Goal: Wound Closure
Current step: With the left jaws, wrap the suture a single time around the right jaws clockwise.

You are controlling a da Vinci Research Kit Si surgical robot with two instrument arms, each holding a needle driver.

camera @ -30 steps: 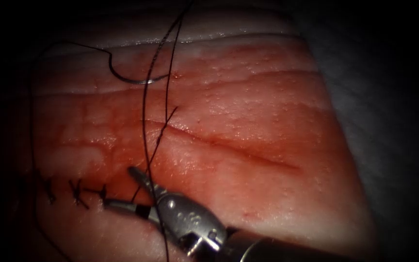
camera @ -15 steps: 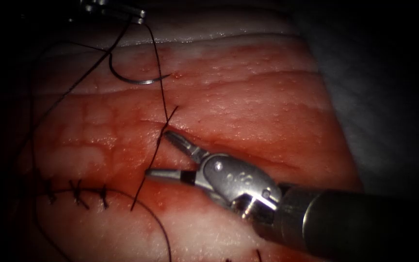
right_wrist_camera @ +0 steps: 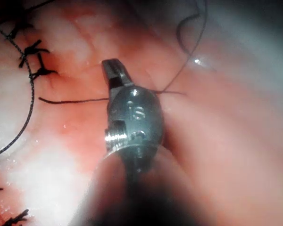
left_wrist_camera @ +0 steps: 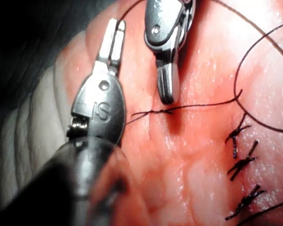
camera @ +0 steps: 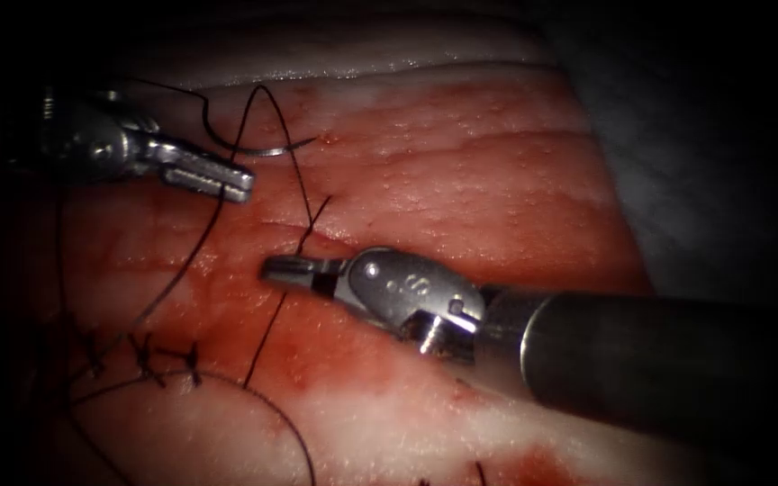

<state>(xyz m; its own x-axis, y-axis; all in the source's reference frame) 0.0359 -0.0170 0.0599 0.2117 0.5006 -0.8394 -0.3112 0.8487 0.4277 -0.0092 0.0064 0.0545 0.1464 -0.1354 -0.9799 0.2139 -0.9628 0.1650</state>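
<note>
The curved needle (camera: 245, 151) lies free on the tissue (camera: 497, 180) beyond the cut (camera: 461, 283), toward the upper left, held by neither tool. My left tool (camera: 247, 187) hovers just below it, jaws shut on the long thread (camera: 182, 270), which loops up over the needle and also trails down to the stitches. In the left wrist view the thread leaves this tool's tip (left_wrist_camera: 115, 26). My right tool (camera: 269, 266) comes in from the right with its jaws shut at the cut's left end, right over the thread's short end (camera: 263, 346). That end runs on flat beneath the tip (left_wrist_camera: 167, 99).
Several tied stitches (camera: 141, 355) sit nearer than the cut and to its left, with a slack loop of thread (camera: 290, 423) curving below them. Red fluid stains the tissue around the cut. Cut thread ends (camera: 479, 472) lie at the near edge.
The right tool moved from beside the stitches up to the cut and its open jaws closed. The left tool came down from the top edge to the upper left, bringing the thread.
</note>
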